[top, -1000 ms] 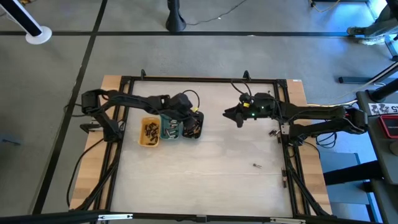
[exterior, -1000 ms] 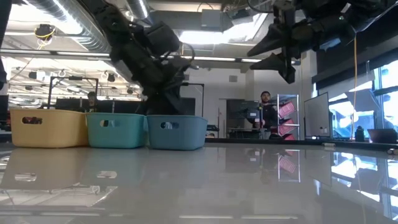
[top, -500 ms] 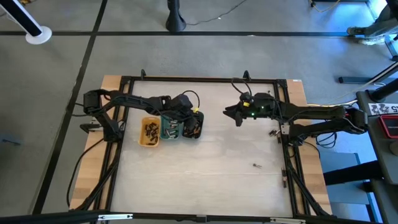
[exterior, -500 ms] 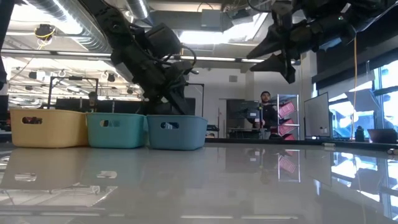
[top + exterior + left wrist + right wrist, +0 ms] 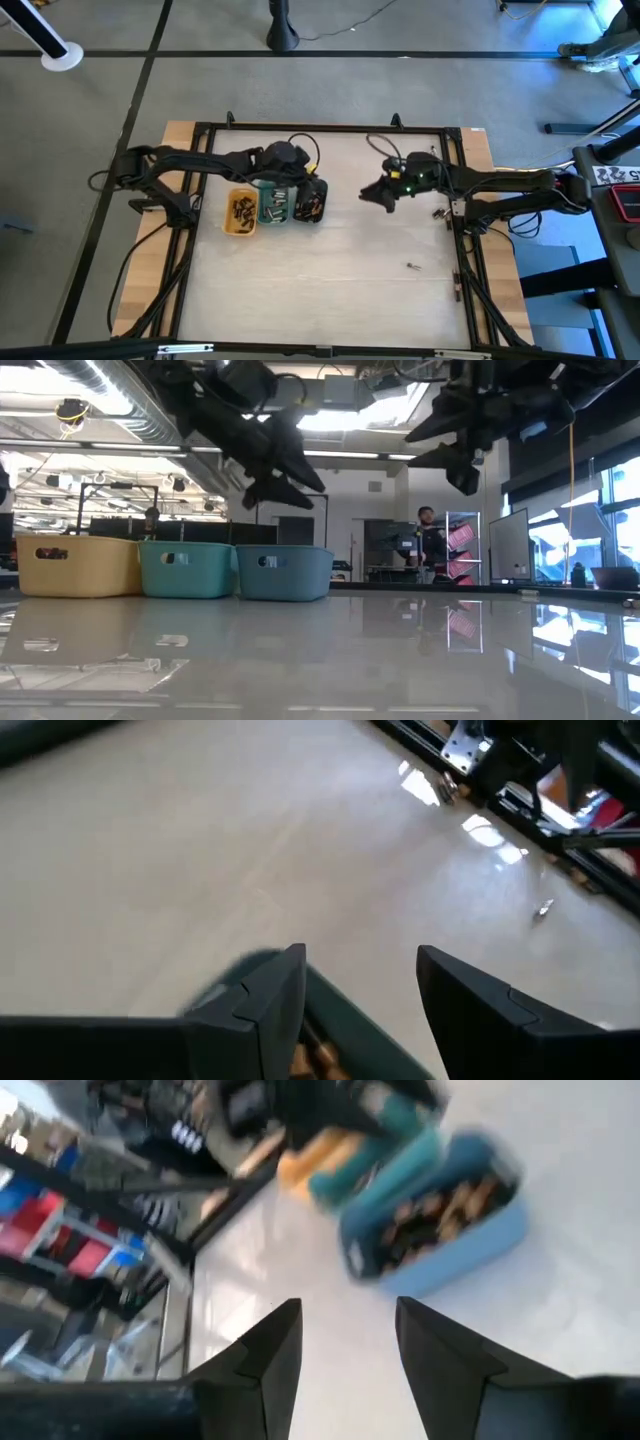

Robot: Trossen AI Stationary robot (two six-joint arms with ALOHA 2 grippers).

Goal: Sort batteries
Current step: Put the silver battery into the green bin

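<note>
The pale table carries three trays in a row, yellow, green and blue, each holding batteries. One stray battery lies well apart. The left gripper hangs above the blue tray, jaws spread and apparently empty. The right gripper hovers mid-table, jaws parted, holding nothing.

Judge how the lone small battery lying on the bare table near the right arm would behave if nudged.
The small dark cylindrical battery lies on its side, so it would probably roll. The pale glossy tabletop looks slick, so it may also skid. Being tiny, it likely demands a precise pinch.
</note>
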